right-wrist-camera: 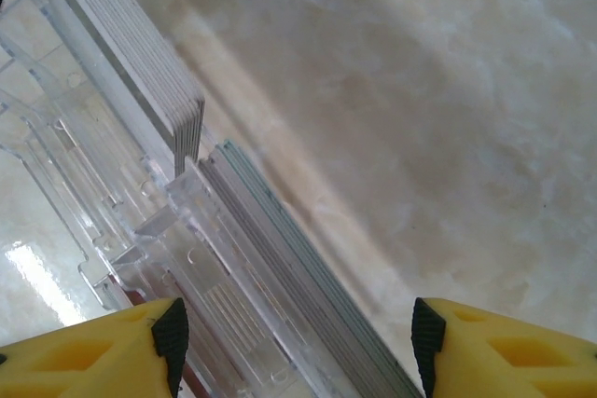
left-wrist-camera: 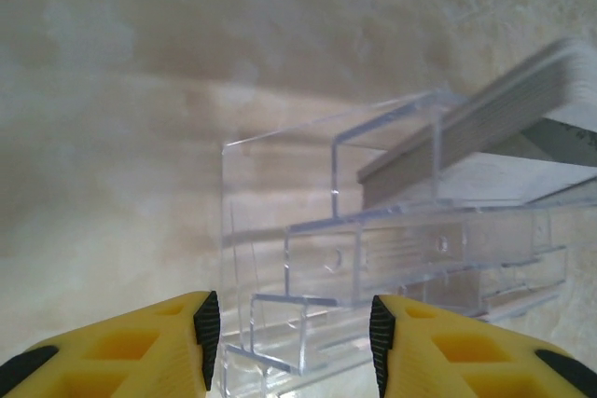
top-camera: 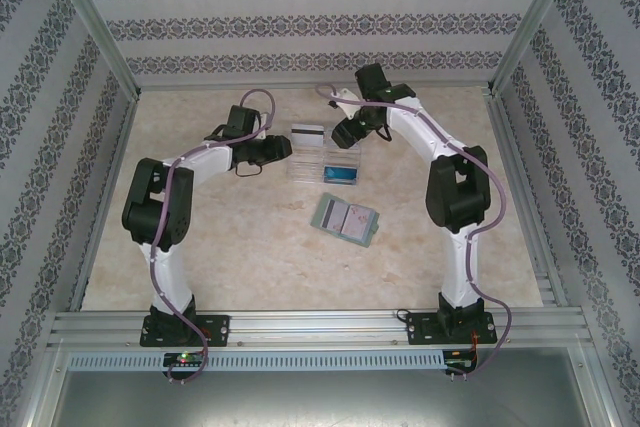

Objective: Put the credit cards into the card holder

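Cards [right-wrist-camera: 140,53] stand stacked in the clear tray [left-wrist-camera: 280,230], far of the open card holder [top-camera: 345,219]. I'd pinch their thin, stiff, slick edges. Left fingers [left-wrist-camera: 140,347] and right fingers [right-wrist-camera: 504,351] both apart.

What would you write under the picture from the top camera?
Left gripper and right gripper flank the clear tray of cards; card holder lies open nearby.

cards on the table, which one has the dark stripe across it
The white-grey card at the far end of the clear tray. The blue card sits at the tray's near end, and the pink one lies on the open card holder.
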